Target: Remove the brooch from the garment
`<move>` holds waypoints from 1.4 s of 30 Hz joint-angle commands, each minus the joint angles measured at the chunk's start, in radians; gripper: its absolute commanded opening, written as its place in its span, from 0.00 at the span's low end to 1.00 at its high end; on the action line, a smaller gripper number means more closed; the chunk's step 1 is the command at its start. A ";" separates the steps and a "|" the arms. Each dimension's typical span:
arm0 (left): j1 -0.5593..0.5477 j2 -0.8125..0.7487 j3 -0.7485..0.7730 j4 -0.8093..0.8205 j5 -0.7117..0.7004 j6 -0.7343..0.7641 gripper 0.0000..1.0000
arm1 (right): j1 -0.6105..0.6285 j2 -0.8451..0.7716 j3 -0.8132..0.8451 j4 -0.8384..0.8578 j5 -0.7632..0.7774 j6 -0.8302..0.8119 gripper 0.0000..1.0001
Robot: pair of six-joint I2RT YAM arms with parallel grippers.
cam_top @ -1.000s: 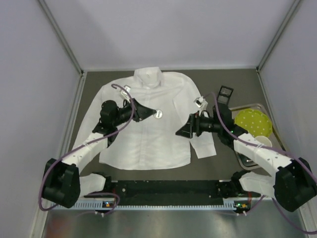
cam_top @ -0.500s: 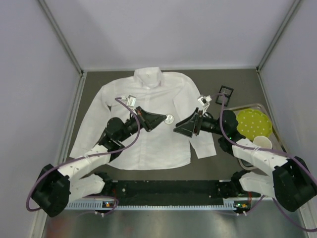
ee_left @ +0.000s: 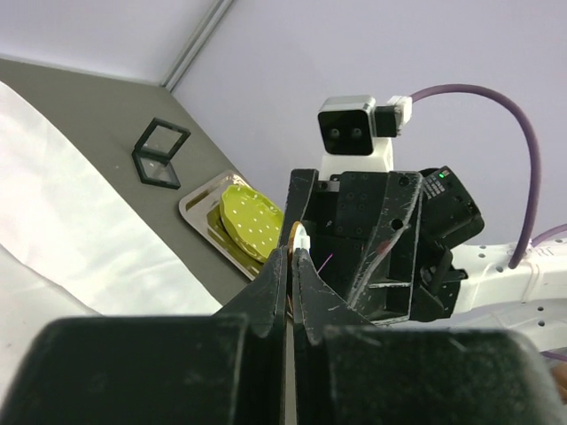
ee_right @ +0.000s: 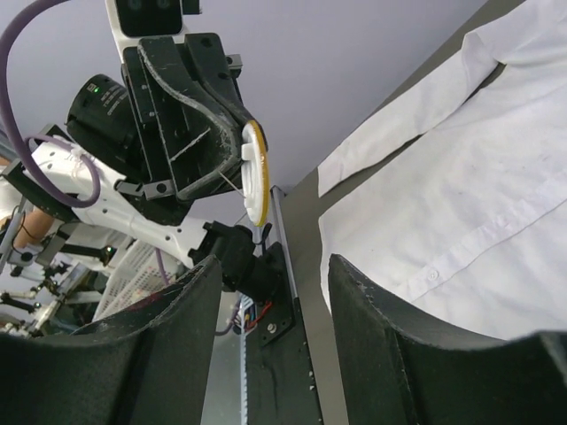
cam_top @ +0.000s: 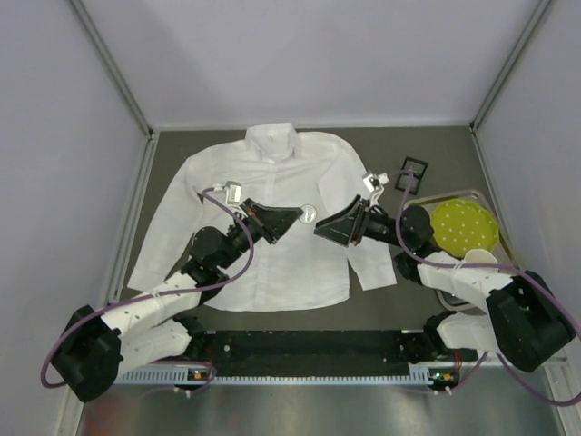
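Observation:
The garment (cam_top: 272, 182) is a white collared shirt lying flat on the dark table; it also shows in the right wrist view (ee_right: 461, 204) and the left wrist view (ee_left: 53, 204). My left gripper (cam_top: 298, 216) (ee_left: 292, 257) is shut on the brooch (cam_top: 309, 215), a small round disc with an orange-gold rim, held above the shirt. Its edge peeks out at the fingertips (ee_left: 299, 237). My right gripper (cam_top: 320, 230) (ee_right: 275, 270) faces it tip to tip, open with nothing between its fingers. In the right wrist view the brooch (ee_right: 255, 173) hangs beyond the jaws.
A small black square box (cam_top: 412, 173) (ee_left: 161, 152) lies at the back right. A metal tray (cam_top: 449, 193) (ee_left: 199, 205) to the right holds a green dotted plate (cam_top: 463, 225) (ee_left: 248, 220) and a paper cup (cam_top: 479, 259). Grey walls enclose the table.
The left gripper carried the brooch rightward over the shirt's middle. The right gripper swung up and left to face it, and its jaws have narrowed.

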 commanded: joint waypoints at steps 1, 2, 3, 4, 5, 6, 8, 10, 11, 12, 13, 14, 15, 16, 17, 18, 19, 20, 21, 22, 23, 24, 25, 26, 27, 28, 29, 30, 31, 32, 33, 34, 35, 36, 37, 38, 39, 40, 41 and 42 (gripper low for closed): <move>-0.008 -0.019 -0.006 0.095 -0.014 0.005 0.00 | 0.026 0.024 0.046 0.144 0.027 0.030 0.51; -0.008 -0.016 -0.006 0.102 -0.013 0.002 0.00 | 0.031 0.033 0.058 0.141 0.028 0.027 0.50; -0.008 -0.011 -0.006 0.103 -0.008 0.001 0.00 | 0.037 0.039 0.064 0.141 0.036 0.025 0.50; -0.008 -0.008 -0.006 0.108 -0.003 0.001 0.00 | 0.040 0.044 0.069 0.141 0.040 0.024 0.49; -0.008 -0.008 -0.006 0.108 -0.002 0.005 0.00 | 0.040 0.047 0.076 0.139 0.043 0.022 0.48; -0.008 -0.010 -0.007 0.105 -0.005 0.007 0.00 | 0.041 0.050 0.079 0.141 0.051 0.024 0.47; -0.008 -0.019 -0.012 0.102 -0.014 0.011 0.00 | 0.043 0.055 0.089 0.148 0.054 0.027 0.45; -0.008 -0.019 -0.015 0.102 -0.022 0.011 0.00 | 0.048 0.056 0.092 0.159 0.063 0.033 0.44; -0.008 -0.016 -0.016 0.105 -0.020 0.007 0.00 | 0.051 0.058 0.098 0.154 0.069 0.033 0.43; -0.008 -0.014 -0.016 0.111 -0.020 0.005 0.00 | 0.054 0.062 0.102 0.145 0.076 0.027 0.42; -0.008 -0.013 -0.018 0.117 -0.019 -0.001 0.00 | 0.057 0.068 0.108 0.141 0.076 0.025 0.41; -0.008 -0.005 -0.021 0.125 -0.019 -0.012 0.00 | 0.060 0.074 0.121 0.141 0.073 0.027 0.40; -0.009 -0.002 -0.022 0.141 -0.019 -0.018 0.00 | 0.061 0.081 0.122 0.154 0.071 0.030 0.40; -0.008 -0.001 -0.025 0.148 -0.019 -0.024 0.00 | 0.063 0.087 0.125 0.162 0.071 0.033 0.39; -0.008 0.002 -0.029 0.155 -0.017 -0.036 0.00 | 0.063 0.090 0.128 0.167 0.071 0.035 0.37; -0.008 0.002 -0.032 0.163 -0.017 -0.041 0.00 | 0.061 0.088 0.130 0.167 0.071 0.035 0.36; -0.008 0.004 -0.035 0.175 -0.019 -0.047 0.00 | 0.061 0.088 0.132 0.167 0.068 0.035 0.35; -0.008 0.004 -0.039 0.183 -0.022 -0.056 0.00 | 0.063 0.090 0.133 0.168 0.068 0.036 0.33; -0.008 0.006 -0.042 0.186 -0.022 -0.061 0.00 | 0.063 0.087 0.133 0.171 0.066 0.036 0.33; -0.008 0.010 -0.042 0.195 -0.023 -0.062 0.00 | 0.061 0.087 0.135 0.171 0.066 0.036 0.32; -0.008 0.015 -0.045 0.197 -0.022 -0.068 0.00 | 0.063 0.087 0.135 0.171 0.068 0.038 0.32; -0.009 0.015 -0.047 0.201 -0.020 -0.072 0.00 | 0.061 0.085 0.135 0.171 0.071 0.036 0.31; -0.008 0.019 -0.048 0.207 -0.019 -0.075 0.00 | 0.063 0.087 0.135 0.176 0.070 0.035 0.31; -0.008 0.025 -0.052 0.212 -0.019 -0.081 0.00 | 0.063 0.087 0.136 0.180 0.069 0.041 0.31; -0.008 0.025 -0.052 0.212 -0.017 -0.081 0.00 | 0.061 0.088 0.136 0.182 0.068 0.042 0.31; -0.008 0.027 -0.052 0.212 -0.017 -0.082 0.00 | 0.063 0.087 0.139 0.180 0.066 0.044 0.31; -0.008 0.027 -0.052 0.212 -0.016 -0.084 0.00 | 0.063 0.088 0.141 0.177 0.065 0.045 0.31; -0.008 0.029 -0.053 0.214 -0.016 -0.084 0.00 | 0.063 0.088 0.141 0.177 0.066 0.042 0.31; -0.008 0.030 -0.053 0.212 -0.014 -0.084 0.00 | 0.061 0.087 0.141 0.177 0.066 0.042 0.31; -0.008 0.029 -0.052 0.214 -0.013 -0.084 0.00 | 0.063 0.090 0.141 0.177 0.066 0.042 0.31; -0.008 0.030 -0.052 0.211 -0.014 -0.084 0.00 | 0.063 0.088 0.142 0.176 0.065 0.042 0.31; -0.008 0.029 -0.052 0.211 -0.010 -0.082 0.00 | 0.061 0.090 0.144 0.171 0.066 0.041 0.30; -0.008 0.030 -0.052 0.211 -0.010 -0.081 0.00 | 0.063 0.091 0.147 0.153 0.068 0.038 0.28; -0.008 0.033 -0.052 0.211 -0.010 -0.081 0.00 | 0.063 0.091 0.150 0.147 0.066 0.033 0.26; -0.008 0.035 -0.050 0.209 -0.004 -0.081 0.00 | 0.061 0.096 0.150 0.150 0.063 0.035 0.25; -0.008 0.039 -0.047 0.211 0.001 -0.078 0.00 | 0.061 0.097 0.151 0.154 0.062 0.036 0.24; -0.008 0.042 -0.045 0.209 0.006 -0.076 0.00 | 0.063 0.101 0.153 0.159 0.060 0.042 0.24; -0.008 0.045 -0.042 0.214 0.009 -0.078 0.00 | 0.063 0.107 0.156 0.159 0.059 0.044 0.23; -0.008 0.050 -0.041 0.215 0.016 -0.078 0.00 | 0.061 0.107 0.158 0.157 0.056 0.045 0.22; -0.008 0.052 -0.041 0.217 0.018 -0.079 0.00 | 0.063 0.108 0.159 0.156 0.056 0.045 0.21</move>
